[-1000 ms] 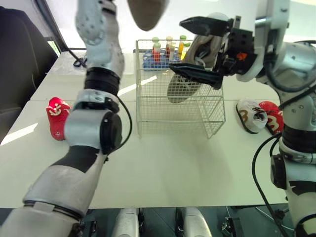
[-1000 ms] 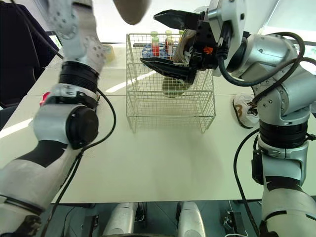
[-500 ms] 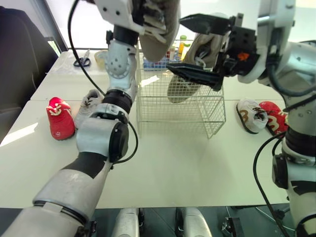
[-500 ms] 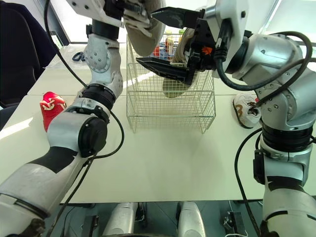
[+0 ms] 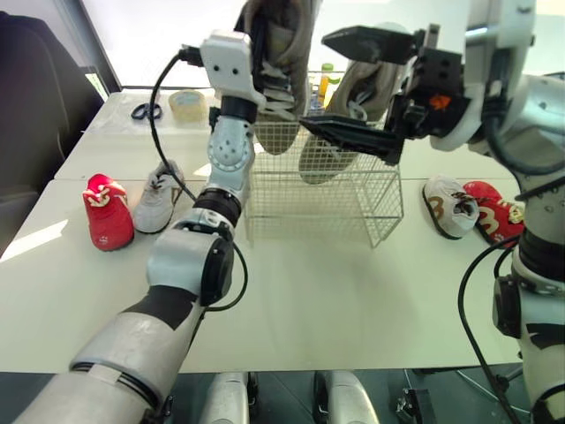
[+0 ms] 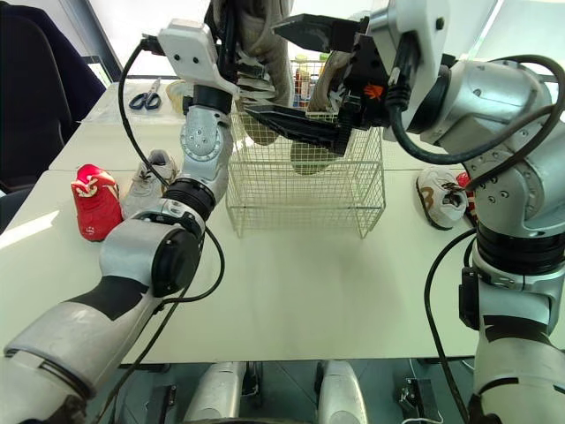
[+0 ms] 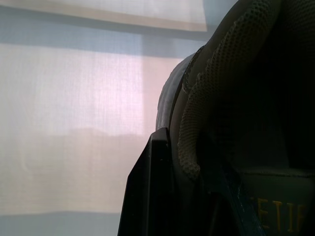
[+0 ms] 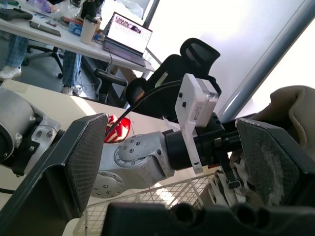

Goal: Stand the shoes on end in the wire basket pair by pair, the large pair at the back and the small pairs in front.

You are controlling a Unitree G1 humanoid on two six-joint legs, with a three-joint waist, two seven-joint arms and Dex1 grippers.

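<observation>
The white counter (image 5: 309,291) gives me a wide bare stretch between its near edge and the wire basket (image 5: 371,212), which stands in the middle toward the far side, with free surface on its left and right before the loose shoes begin. I count two large shoes and four small ones. One large beige shoe (image 5: 322,163) is in the basket, on end with its laces facing me, leaning toward the far right; the near part of the basket is open. The other large shoe (image 5: 284,124) hangs toe down over the basket's left side, pinched at the collar by my left hand (image 5: 261,49); I cannot tell whether its toe has passed below the rim. My right hand (image 5: 318,81) hovers above the basket with its fingers spread wide and nothing between them. Left of the basket lie a red small shoe (image 5: 104,210) and a grey-white one (image 5: 157,196), just beside each other; right of it a white one (image 5: 450,206) and a red one (image 5: 490,208), touching. Scissors (image 5: 144,110) and a tape roll (image 5: 187,104) sit at the far left.
</observation>
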